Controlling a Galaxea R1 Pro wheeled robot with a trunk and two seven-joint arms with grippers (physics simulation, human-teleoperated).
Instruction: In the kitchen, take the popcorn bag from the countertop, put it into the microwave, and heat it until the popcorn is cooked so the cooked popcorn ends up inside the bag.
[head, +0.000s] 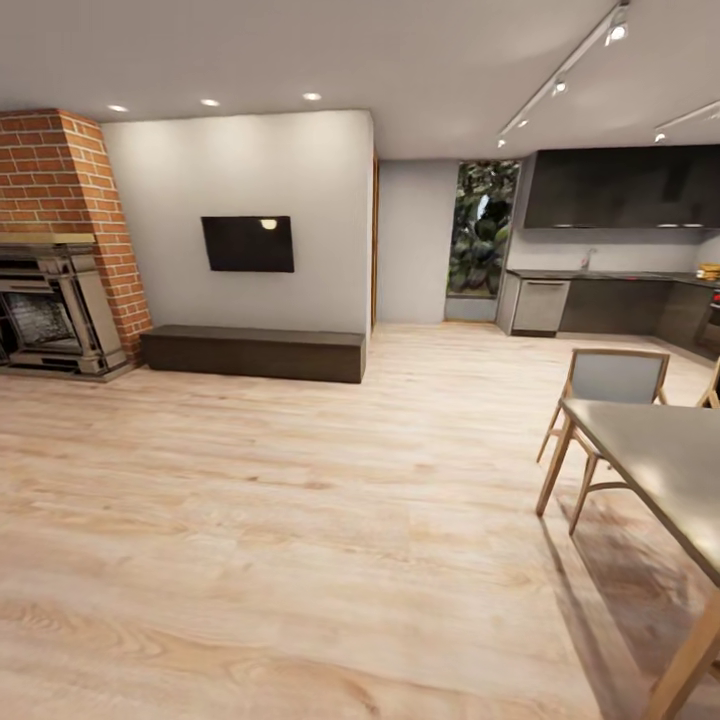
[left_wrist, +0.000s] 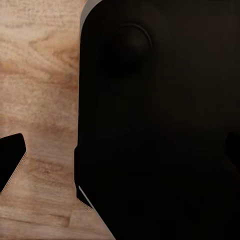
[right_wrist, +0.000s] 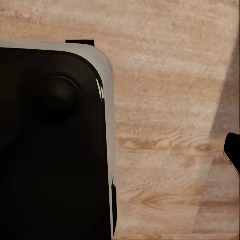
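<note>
The robot is mid-transit imo, nowhere near grabbing yet. The kitchen (head: 610, 250) sits far off at the back right of the room, well past the dining table (head: 665, 470) and its chair (head: 612, 385). Best move from here is prob to roll across the wood floor (head: 280, 520) toward the kitchen, keeping the dining table well off to the robot's right so the base doesn't clip a leg, then square up to the countertop (head: 600, 275) before lifting either arm. The popcorn bag and microwave can't be made out at this range, too small/far, though something yellowish sits at the countertop's far right end; can't tell what.

Smaller stuff: both wrist views look down at the floor next to a big dark rounded body part of the robot (left_wrist: 160, 120). A dark tip pokes in at the edge of each wrist view, but whether either gripper is spread or pressed together, can't tell. Nothing seems held or touched afaict.
</note>
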